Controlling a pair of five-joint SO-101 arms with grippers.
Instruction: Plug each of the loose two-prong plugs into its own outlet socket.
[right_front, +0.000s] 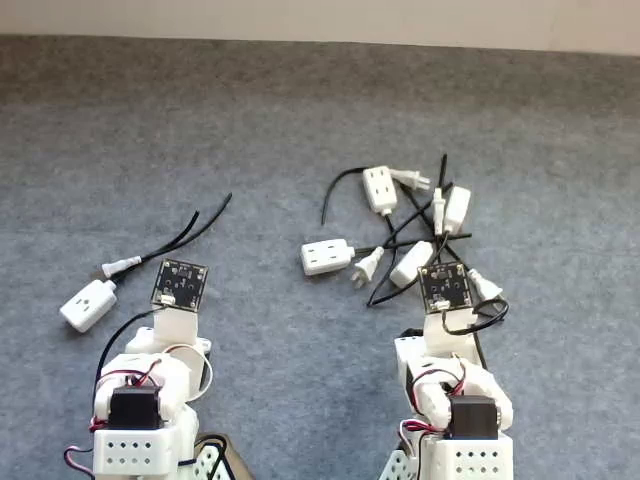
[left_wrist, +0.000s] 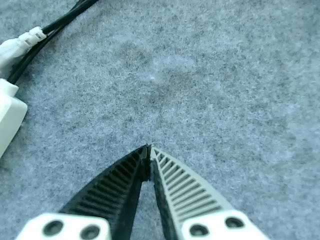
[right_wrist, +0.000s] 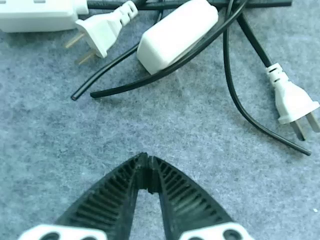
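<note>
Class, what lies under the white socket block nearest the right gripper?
Grey carpet, and a black cable that seems to slip beneath the block. How that cable runs under it is covered; a second cable hugs its edge.

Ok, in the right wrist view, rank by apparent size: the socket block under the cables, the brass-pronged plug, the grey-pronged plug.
Largest: socket block.
Then the brass-pronged plug and grey-pronged plug, too alike to rank.

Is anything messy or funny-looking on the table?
Yes. The black cords in front of the right gripper lie crossed in a tangle, with white plugs and outlet sockets jumbled among them.
</note>
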